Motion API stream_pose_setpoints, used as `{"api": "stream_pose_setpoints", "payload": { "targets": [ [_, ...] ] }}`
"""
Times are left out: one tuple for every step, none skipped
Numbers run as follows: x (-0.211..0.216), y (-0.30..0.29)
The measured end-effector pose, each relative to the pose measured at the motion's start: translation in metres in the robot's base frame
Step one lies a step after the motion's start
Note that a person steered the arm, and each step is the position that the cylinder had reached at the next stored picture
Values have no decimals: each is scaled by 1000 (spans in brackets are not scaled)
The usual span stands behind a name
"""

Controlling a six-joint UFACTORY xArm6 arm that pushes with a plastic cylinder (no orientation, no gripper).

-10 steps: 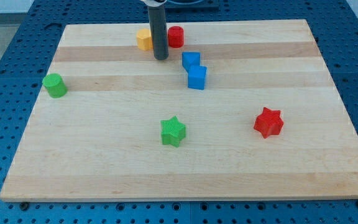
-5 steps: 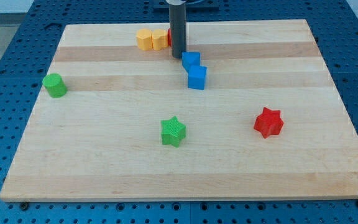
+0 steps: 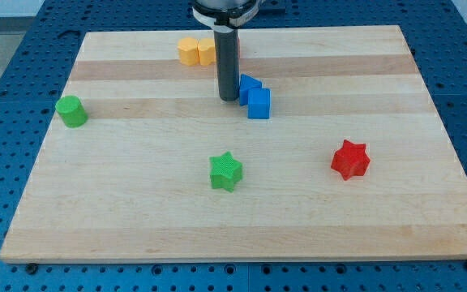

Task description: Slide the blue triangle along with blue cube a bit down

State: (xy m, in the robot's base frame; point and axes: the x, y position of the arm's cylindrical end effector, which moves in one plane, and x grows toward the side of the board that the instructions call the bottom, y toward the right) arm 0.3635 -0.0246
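Note:
The blue triangle and the blue cube sit together on the wooden board, above its middle. The triangle is just above and left of the cube and touches it. My tip is down on the board right at the left side of the pair, level with the cube's top and close against the triangle. The rod hides the triangle's left edge.
Two yellow blocks lie side by side near the view's top, left of the rod. A green cylinder is at the left. A green star sits below centre, and a red star at the right.
My tip moved right along the top, then down to the left side of the blue pair. The blue triangle and cube have shifted slightly down. The red block by the yellow ones is now hidden.

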Motion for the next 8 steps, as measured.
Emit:
{"api": "stream_pose_setpoints", "payload": {
  "targets": [
    [-16,0],
    [-53,0],
    [-56,13],
    [-42,16],
    [-39,16],
    [-37,20],
    [-28,21],
    [-27,62]
  ]
}}
